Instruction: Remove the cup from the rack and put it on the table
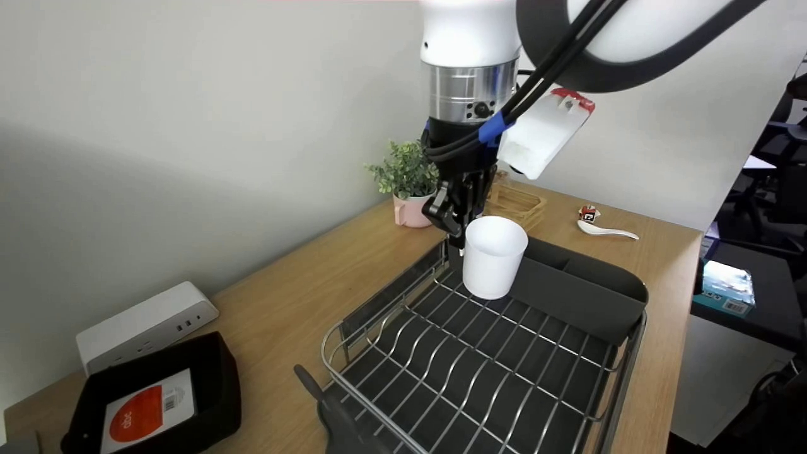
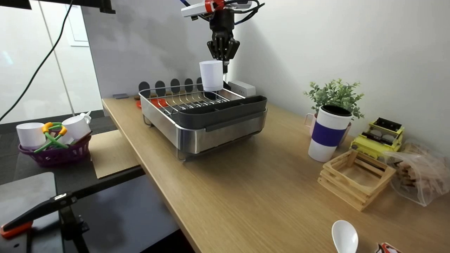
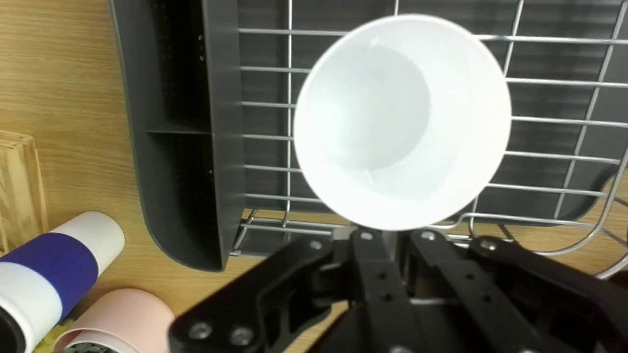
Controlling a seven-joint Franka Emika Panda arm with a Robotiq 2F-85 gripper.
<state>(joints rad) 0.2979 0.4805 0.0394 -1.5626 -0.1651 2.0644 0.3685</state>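
At the left of an exterior view, a white power box [image 1: 148,328] stood by the wall [image 1: 252,120] on the wooden table [image 1: 277,334], and just in front of it sat a black tray [image 1: 220,381] with a red-and-white label [image 1: 151,410] inside. Next came the dark grey dish rack [image 1: 504,353], broad across the nearer part of the table, and behind it a leafy plant [image 1: 408,169] in a pink mug [image 1: 413,211]. I had my gripper [image 1: 459,241] over the rack, its jaws closed on the side of the white cup [image 1: 492,271], though I could not tell exactly what part they pinched. Just right of the gripper, the cup hung mouth upward above the rack. Past it a wooden crate [image 1: 529,211] stood partly hidden, then the dark caddy [image 1: 574,299] ran along the rack's far end, near the cup, and farther back on the right a small red-and-white item [image 1: 589,214] lay on the table with a white spoon [image 1: 604,231] just beside it
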